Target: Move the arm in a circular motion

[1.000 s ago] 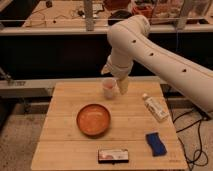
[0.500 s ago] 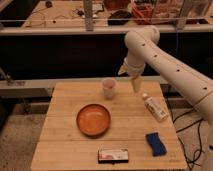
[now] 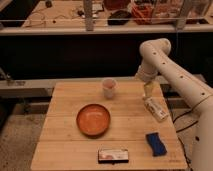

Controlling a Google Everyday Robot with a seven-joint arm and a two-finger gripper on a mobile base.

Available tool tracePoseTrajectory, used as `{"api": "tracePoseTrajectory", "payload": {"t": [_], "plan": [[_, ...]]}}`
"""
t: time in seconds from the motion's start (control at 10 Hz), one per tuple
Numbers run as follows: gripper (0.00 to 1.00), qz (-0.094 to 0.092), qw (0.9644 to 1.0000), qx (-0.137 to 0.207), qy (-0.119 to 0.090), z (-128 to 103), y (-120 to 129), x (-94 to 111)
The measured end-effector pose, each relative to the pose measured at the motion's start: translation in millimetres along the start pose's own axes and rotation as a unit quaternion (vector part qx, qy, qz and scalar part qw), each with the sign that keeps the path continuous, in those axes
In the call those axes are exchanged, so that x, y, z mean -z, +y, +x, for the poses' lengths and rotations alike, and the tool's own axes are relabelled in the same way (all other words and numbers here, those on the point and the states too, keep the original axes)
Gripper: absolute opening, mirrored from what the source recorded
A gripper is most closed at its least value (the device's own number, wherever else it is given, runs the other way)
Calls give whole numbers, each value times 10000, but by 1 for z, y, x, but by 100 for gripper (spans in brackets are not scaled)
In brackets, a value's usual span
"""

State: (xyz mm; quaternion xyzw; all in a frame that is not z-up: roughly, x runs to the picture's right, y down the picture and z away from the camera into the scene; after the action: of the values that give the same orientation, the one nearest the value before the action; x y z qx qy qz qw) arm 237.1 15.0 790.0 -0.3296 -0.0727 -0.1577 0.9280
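Note:
The big white arm [image 3: 172,75] of thick rounded tube segments comes in from the right edge and bends at a bulbous joint [image 3: 152,50] above the table's far right corner. Its gripper [image 3: 148,91] hangs down from that joint, just above the top end of a white bottle [image 3: 156,108] lying on the table. The gripper holds nothing that I can see.
A wooden table [image 3: 65,135] carries an orange bowl [image 3: 93,119], a small pink cup [image 3: 109,88], a blue sponge [image 3: 156,144] and a flat dark packet [image 3: 113,155]. A cluttered bench [image 3: 60,15] stands behind. Cables lie on the floor at right.
The arm has swung steadily to the right, from above the pink cup to the table's right edge over the white bottle.

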Motion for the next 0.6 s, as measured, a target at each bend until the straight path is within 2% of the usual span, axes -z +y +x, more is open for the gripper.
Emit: {"api": "tracePoseTrajectory", "payload": {"t": [0.6], "plan": [[80,-130,9985,-513,165,12,67,6]]}}
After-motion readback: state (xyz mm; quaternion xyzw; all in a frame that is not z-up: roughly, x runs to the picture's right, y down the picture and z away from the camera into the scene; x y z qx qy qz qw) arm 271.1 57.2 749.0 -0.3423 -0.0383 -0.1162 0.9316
